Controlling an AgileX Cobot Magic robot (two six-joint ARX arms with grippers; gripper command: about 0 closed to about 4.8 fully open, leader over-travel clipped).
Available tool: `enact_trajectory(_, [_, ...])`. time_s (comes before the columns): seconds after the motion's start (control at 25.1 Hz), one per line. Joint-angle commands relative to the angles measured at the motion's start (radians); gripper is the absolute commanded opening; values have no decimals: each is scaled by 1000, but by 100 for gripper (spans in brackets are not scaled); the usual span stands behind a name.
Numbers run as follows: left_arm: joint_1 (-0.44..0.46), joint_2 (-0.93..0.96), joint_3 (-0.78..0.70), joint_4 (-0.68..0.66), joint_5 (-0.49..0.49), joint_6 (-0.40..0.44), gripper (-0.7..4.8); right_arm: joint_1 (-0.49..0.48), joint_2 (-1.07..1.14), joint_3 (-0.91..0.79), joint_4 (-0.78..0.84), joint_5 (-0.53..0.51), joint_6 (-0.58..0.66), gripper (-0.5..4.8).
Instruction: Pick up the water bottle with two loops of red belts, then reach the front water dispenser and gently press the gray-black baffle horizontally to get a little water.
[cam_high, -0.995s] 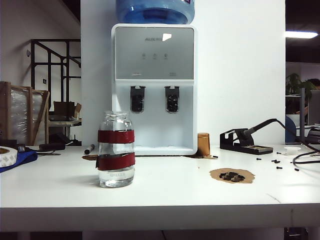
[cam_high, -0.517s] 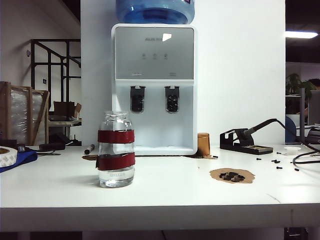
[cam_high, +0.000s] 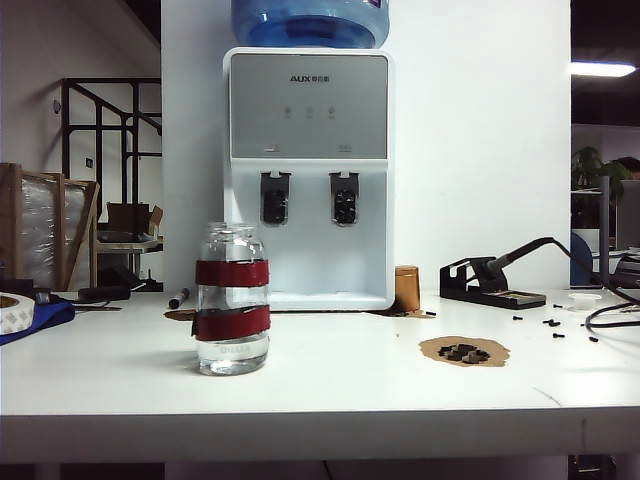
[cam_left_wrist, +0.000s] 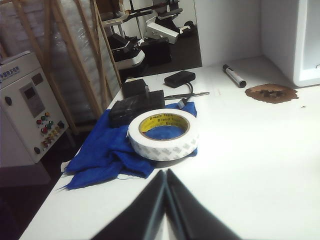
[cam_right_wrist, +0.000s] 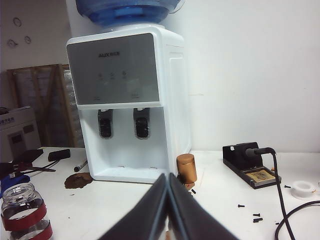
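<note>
Right wrist view: water bottle (cam_right_wrist: 24, 212) beside closed, empty right pincer (cam_right_wrist: 167, 207).

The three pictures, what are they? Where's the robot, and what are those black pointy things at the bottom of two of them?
The robot has two arms, each ending in a pincer called a gripper. One picture comes from a camera off the arms, facing the table. There the bottle with two red bands stands in front of the white dispenser; no arm shows.

The other two come from cameras on the wrists. The black points are the grippers, both shut and holding nothing. The left gripper is over the table near a tape roll on a blue cloth. The right gripper faces the dispenser, with the bottle off to one side, a small copper jar and a soldering stand nearby.
</note>
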Motion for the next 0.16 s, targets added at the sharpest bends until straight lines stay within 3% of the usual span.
enact_trajectory(0.04, [1,-1,-2,-8,0,6,-4,-1,0,5,13,1,6,-1])
enact_trajectory(0.16, [1,-1,-2,-8,0,6,-4,-1,0,5,13,1,6,-1])
